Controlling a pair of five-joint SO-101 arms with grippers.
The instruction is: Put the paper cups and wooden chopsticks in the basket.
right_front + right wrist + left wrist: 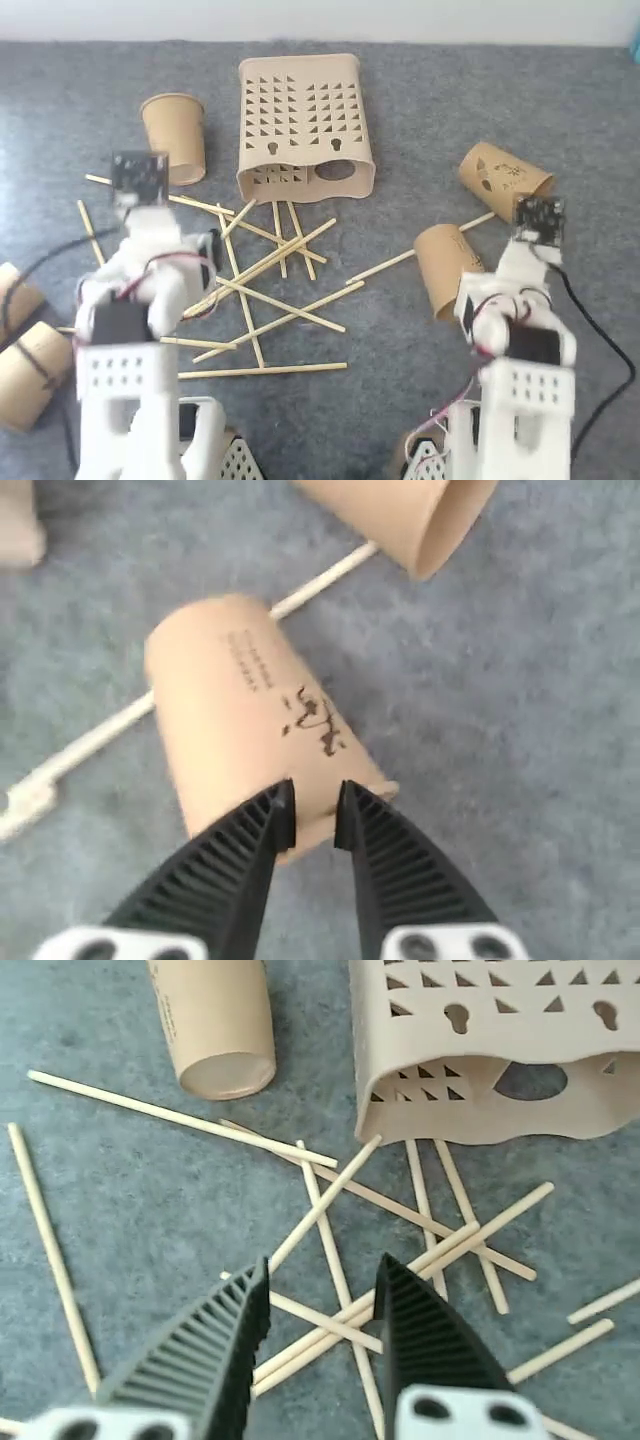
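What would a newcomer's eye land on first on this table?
A beige perforated plastic basket lies tipped on its side at the far middle of the grey mat, with pale wooden chopsticks scattered criss-cross before it. A tan paper cup lies toppled right at the right gripper, with more cups around.

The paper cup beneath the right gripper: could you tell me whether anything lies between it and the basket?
Only chopsticks do. One chopstick sticks out from behind the paper cup on the side facing the basket, and the scattered chopsticks lie flat on the carpet before the basket's opening. Nothing upright stands between them.
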